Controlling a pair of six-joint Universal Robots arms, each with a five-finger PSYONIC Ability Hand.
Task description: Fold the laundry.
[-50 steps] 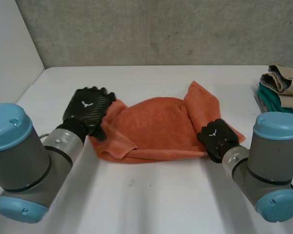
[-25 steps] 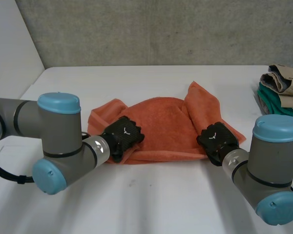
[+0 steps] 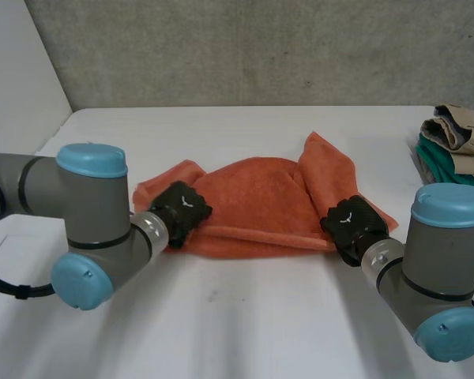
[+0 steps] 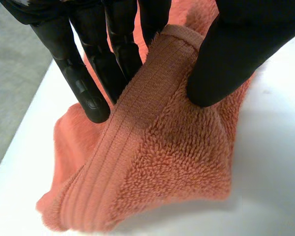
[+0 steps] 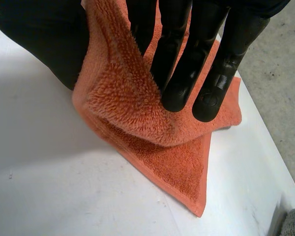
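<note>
At the near edge of the orange towel (image 3: 253, 197), mid-frame on the white counter (image 3: 245, 324), the left hand (image 3: 182, 212) and right hand (image 3: 349, 225) each pinch a corner between fingers (image 4: 88, 88) and thumb. If 1 hand lifts faster, a shallow pinch could slip and skew the fold. Folded clothes (image 3: 458, 146) sit far right.

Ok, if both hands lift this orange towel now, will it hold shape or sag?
Probably floppy: the orange towel lies in soft folds and bunches where the left hand and right hand pinch it, so its middle should sag. Its thick looped pile looks grippy, so slipping from the pinch seems unlikely.
</note>
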